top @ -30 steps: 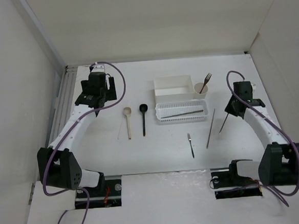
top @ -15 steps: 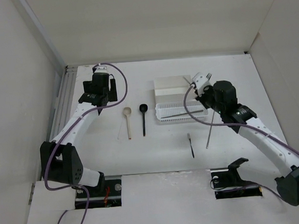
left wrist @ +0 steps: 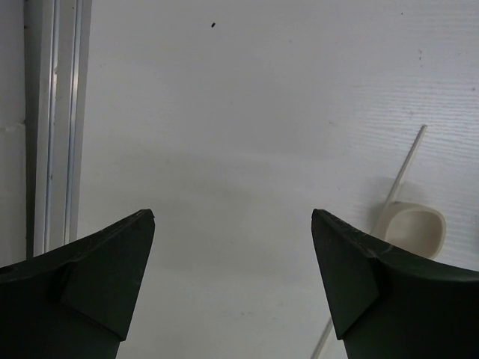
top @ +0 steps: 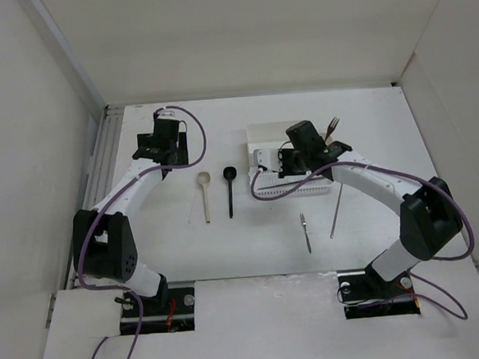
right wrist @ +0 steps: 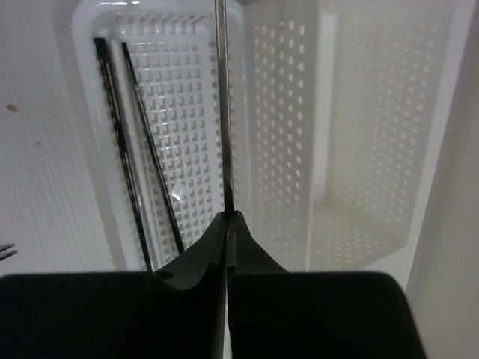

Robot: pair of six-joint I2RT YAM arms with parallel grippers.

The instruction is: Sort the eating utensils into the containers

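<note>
My right gripper (top: 276,164) (right wrist: 227,215) is shut on a thin dark stick (right wrist: 222,112), held over the left end of the white perforated basket (top: 323,188) (right wrist: 90,112). Two dark sticks (right wrist: 112,149) lie in that basket. Behind it stands the white box (top: 277,132), and to its right the beige cup (top: 322,143) holds a dark fork (top: 331,126). A beige spoon (top: 204,192) (left wrist: 416,230) and a black spoon (top: 229,190) lie left of the basket. A small fork (top: 306,231) and a stick (top: 335,209) lie on the table. My left gripper (top: 162,149) (left wrist: 232,217) is open over bare table, left of the beige spoon.
A metal rail (top: 106,152) (left wrist: 56,120) runs along the table's left side, close to my left arm. White walls enclose the table on three sides. A thin pale stick (left wrist: 405,166) runs beside the beige spoon's bowl.
My right arm swung from the right side of the table leftward, carrying the dark stick over the basket's left end. My left gripper shifted slightly downward.
</note>
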